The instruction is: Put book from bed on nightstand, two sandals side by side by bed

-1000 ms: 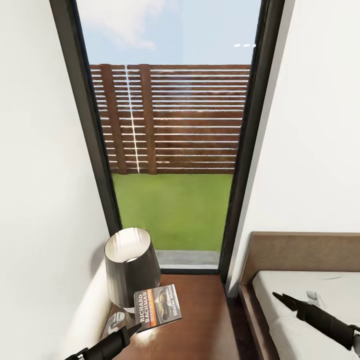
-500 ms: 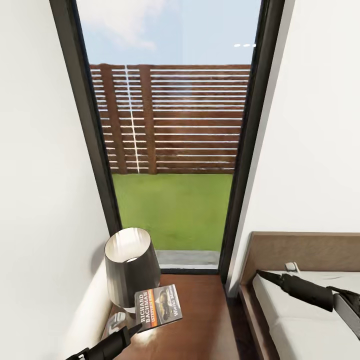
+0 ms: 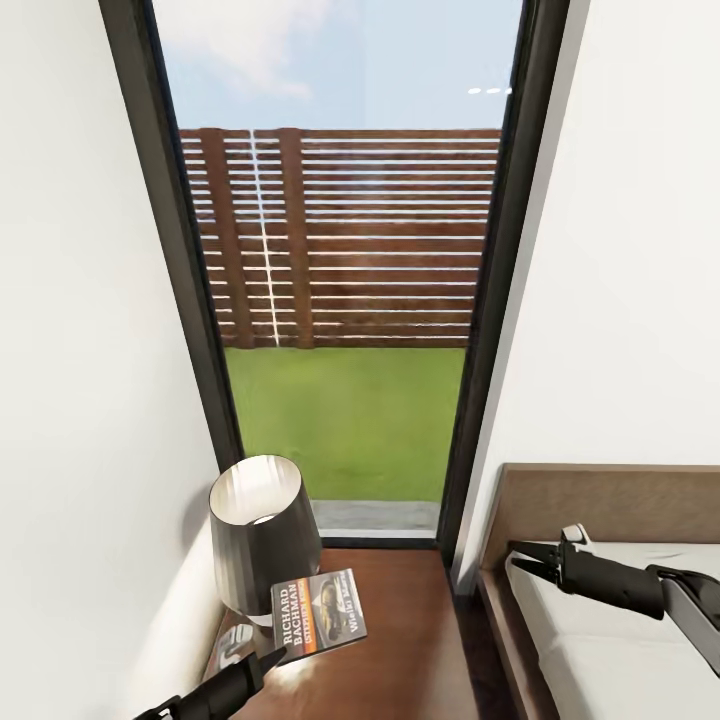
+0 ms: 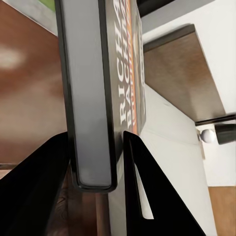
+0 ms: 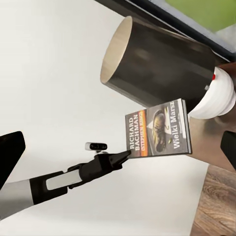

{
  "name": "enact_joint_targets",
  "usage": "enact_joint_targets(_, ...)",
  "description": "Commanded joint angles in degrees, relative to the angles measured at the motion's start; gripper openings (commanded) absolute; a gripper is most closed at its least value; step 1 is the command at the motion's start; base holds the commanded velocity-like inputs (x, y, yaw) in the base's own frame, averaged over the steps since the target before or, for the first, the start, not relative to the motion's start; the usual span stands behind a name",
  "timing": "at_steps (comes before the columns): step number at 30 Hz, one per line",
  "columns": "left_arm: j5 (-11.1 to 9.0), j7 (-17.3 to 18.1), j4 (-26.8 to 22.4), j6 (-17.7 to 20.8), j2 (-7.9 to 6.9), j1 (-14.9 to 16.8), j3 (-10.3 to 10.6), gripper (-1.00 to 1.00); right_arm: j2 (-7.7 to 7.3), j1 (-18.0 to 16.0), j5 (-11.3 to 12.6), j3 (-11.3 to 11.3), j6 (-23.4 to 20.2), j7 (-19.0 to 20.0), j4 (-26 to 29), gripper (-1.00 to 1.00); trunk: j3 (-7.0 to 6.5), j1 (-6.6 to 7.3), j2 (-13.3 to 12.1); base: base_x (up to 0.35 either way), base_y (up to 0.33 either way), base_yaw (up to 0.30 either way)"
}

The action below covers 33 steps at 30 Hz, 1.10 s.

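Left gripper [image 4: 96,162] jaws pinch book [image 3: 318,612] above nightstand [image 3: 400,640], beside lamp [image 3: 262,530]. Right gripper [image 3: 522,558] over bed [image 3: 600,640], jaws spread.

Bedroom, domestic: white walls [image 3: 80,350]; tall dark-framed window [image 3: 345,300] onto lawn and slatted fence; low bed [image 3: 600,640] with brown headboard [image 3: 600,505]; glossy wooden nightstand [image 3: 410,640] bearing a dark-shaded lamp [image 3: 262,530].

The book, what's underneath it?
Under the book, pinched by the left gripper, is the brown nightstand. The lamp stands just behind it. Whether the book rests on the wood or hovers above it cannot be told.
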State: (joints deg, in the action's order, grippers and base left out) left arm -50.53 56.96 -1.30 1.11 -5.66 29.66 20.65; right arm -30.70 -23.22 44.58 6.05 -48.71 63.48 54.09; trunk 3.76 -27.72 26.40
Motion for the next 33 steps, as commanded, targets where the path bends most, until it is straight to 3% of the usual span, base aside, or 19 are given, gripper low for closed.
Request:
enact_joint_targets(1, -0.56, 0.16, 0.02, 0.13, 0.10, 0.05, 0.44, -1.00, -0.07, -0.07, 0.33, 0.17, -0.33, -0.01, 0.01, 1.00, 0.12, -0.03, 0.12, 0.000, 0.000, 0.000)
enact_joint_targets(6, -0.54, 0.09, -0.01, 0.15, 0.74, 0.05, 0.44, -1.00, -0.06, -0.07, 0.33, 0.14, -0.35, -0.02, 0.04, 1.00, 0.12, -0.03, 0.12, 0.000, 0.000, 0.000)
enact_joint_targets(7, -0.53, -0.19, -0.02, 0.19, 2.42, 0.05, 0.44, -1.00, -0.07, -0.07, 0.33, 0.13, -0.34, -0.02, 0.05, 1.00, 0.12, -0.03, 0.12, 0.000, 0.000, 0.000)
enact_joint_targets(10, -0.47, -1.53, -0.05, 0.26, 3.30, 0.05, 0.45, -1.00, -0.06, -0.07, 0.33, 0.11, -0.34, -0.02, 0.05, 1.00, 0.12, -0.03, 0.12, 0.000, 0.000, 0.000)
enact_joint_targets(15, -0.21, -6.65, -0.44, 0.41, 6.78, 0.05, 0.26, -1.00, -0.09, -0.07, 0.33, 0.11, -0.34, -0.02, 0.05, 1.00, 0.12, -0.03, 0.12, 0.000, 0.000, 0.000)
enact_joint_targets(33, -0.27, -10.78, -7.37, 3.62, 7.92, 0.05, 0.08, -1.00, -0.11, -0.07, 0.33, 0.10, -0.34, -0.02, -0.07, 1.00, 0.12, -0.03, 0.12, 0.000, 0.000, 0.000)
